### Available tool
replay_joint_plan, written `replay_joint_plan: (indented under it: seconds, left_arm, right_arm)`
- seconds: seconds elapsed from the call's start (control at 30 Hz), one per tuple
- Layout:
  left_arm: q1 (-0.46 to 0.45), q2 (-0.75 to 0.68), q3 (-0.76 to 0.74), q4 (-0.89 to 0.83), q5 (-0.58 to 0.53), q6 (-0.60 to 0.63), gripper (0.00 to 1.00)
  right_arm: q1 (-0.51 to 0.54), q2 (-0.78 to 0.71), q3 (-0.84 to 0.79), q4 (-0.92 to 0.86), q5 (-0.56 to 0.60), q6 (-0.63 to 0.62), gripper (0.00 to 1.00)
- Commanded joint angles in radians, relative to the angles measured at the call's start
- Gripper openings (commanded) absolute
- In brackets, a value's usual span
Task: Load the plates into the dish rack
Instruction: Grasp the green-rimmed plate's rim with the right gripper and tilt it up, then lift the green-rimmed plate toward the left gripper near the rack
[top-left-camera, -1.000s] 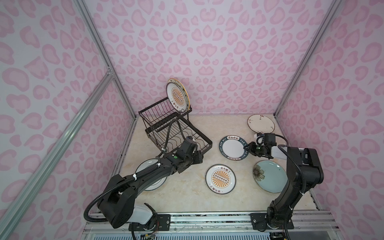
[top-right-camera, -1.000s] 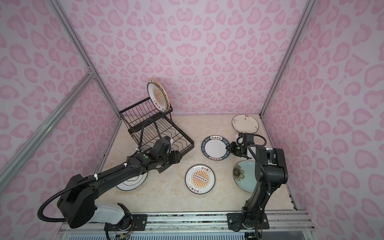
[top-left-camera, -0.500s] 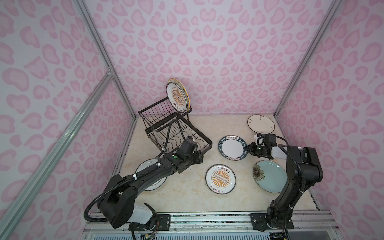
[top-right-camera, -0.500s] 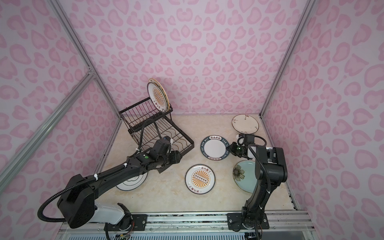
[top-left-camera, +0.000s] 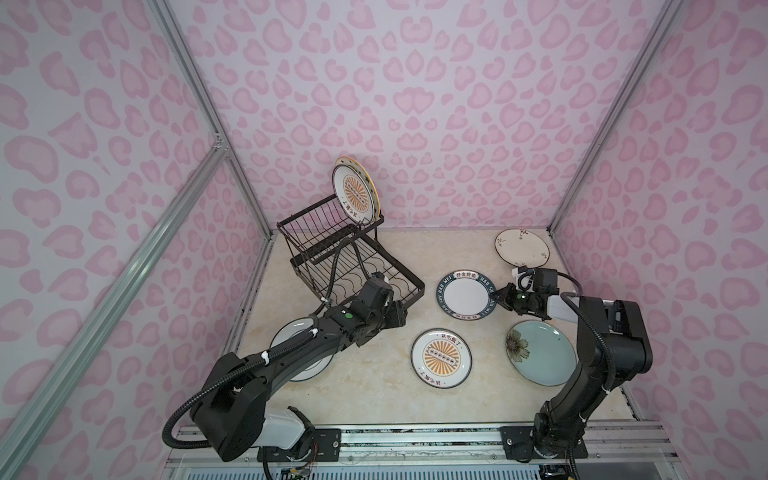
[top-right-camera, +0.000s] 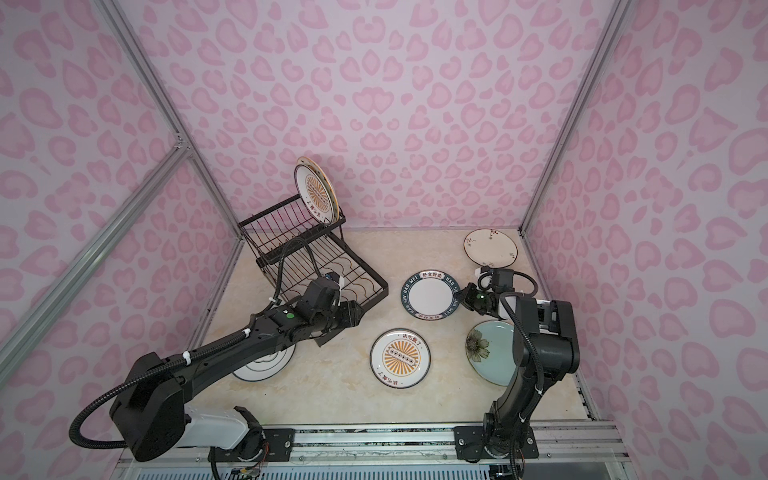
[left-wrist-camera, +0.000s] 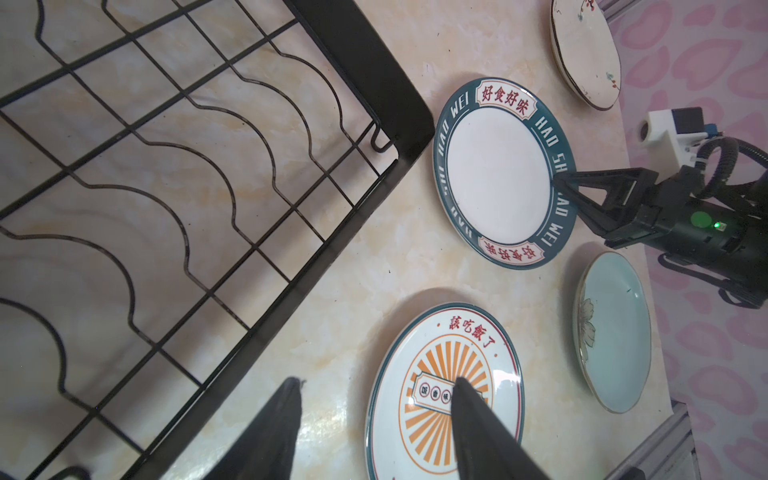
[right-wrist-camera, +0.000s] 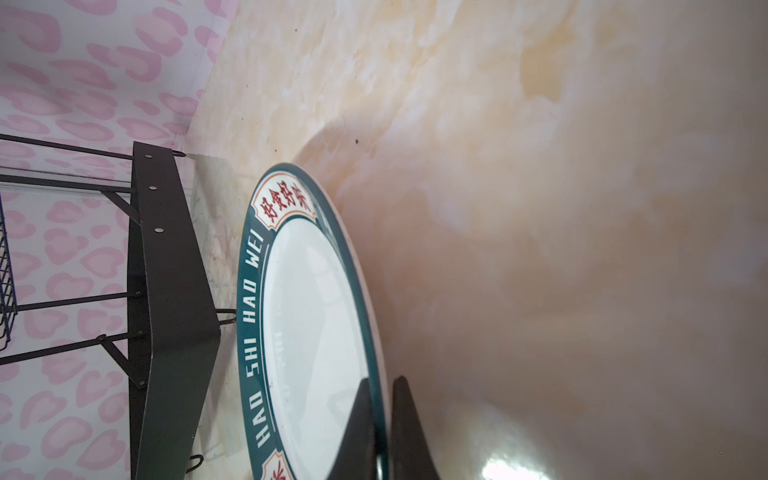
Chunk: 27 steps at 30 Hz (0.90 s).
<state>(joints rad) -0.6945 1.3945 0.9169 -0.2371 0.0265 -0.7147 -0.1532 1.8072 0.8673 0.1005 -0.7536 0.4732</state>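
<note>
Beige marble-look desk (top-left-camera: 374, 399) with pink blotchy walls all round; the black wire dish rack (top-left-camera: 401, 266) sits at the back left, turned at an angle, with its raised basket behind and the flat wavy-wire tray in front, that tray bare.

Plates: one orange sunburst plate (top-left-camera: 356, 195) stands on edge at the far end of the raised basket, a yellow-rimmed one right behind it; the other five lie on the desk. The pale blue-green flower plate (top-left-camera: 540, 353) is front right; a white plate (top-right-camera: 266, 368) front left is half hidden under the left arm; a second sunburst plate (top-left-camera: 441, 358) is front middle; the green-rimmed HAO SHI HAO WEI plate (top-left-camera: 465, 296) is just right of the tray's corner; a cream plate (top-left-camera: 521, 248) with little sprigs is back right.

The right claw (right-wrist-camera: 382, 386) is pinched closed on the green-rimmed plate's right edge, one finger over the rim and one under; can't tell if that edge is off the desk. The left claw (left-wrist-camera: 376, 415) is parted about halfway with nothing in it, over the desk just beside the tray's front edge, near the second sunburst plate.
</note>
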Motion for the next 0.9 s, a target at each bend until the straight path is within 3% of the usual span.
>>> replay_joint_plan:
  seconds: [0.0, 0.47, 0.87]
  left_arm:
    - [0.0, -0.018, -0.004, 0.013, 0.001, 0.003, 0.6]
    - [0.002, -0.084, 0.008, 0.022, 0.004, 0.026, 0.62]
    - [0.056, -0.215, -0.021, 0.028, 0.061, 0.08, 0.63]
  right_arm:
    - [-0.005, -0.017, -0.012, 0.016, -0.018, 0.01, 0.0]
    - [0.002, -0.221, -0.022, 0.0, -0.069, 0.039, 0.0]
    - [0.195, -0.333, 0.03, 0.044, -0.119, 0.041, 0.0]
